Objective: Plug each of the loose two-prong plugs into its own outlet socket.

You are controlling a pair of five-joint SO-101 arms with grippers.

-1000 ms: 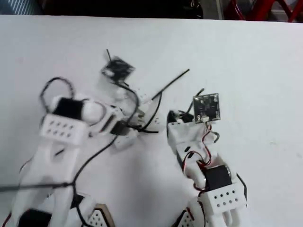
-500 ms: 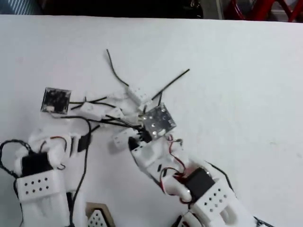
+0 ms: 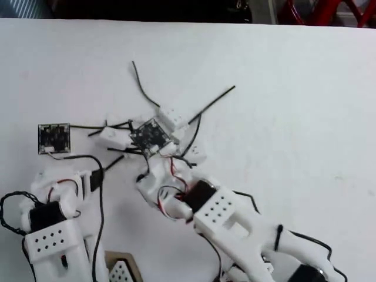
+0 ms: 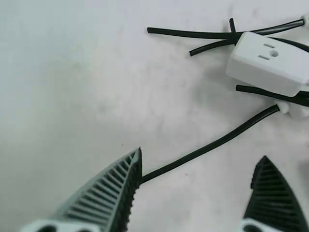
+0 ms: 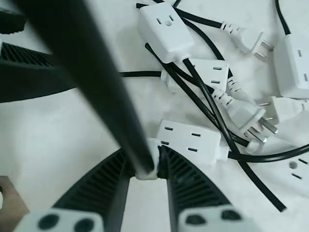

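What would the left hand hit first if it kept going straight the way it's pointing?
Probably the black cord lying across the gap of the open left hand; the white outlet socket lies farther on.

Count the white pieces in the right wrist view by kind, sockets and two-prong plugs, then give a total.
Socket: 5 (one cut off at the edge)
Plug: 2
Total: 7
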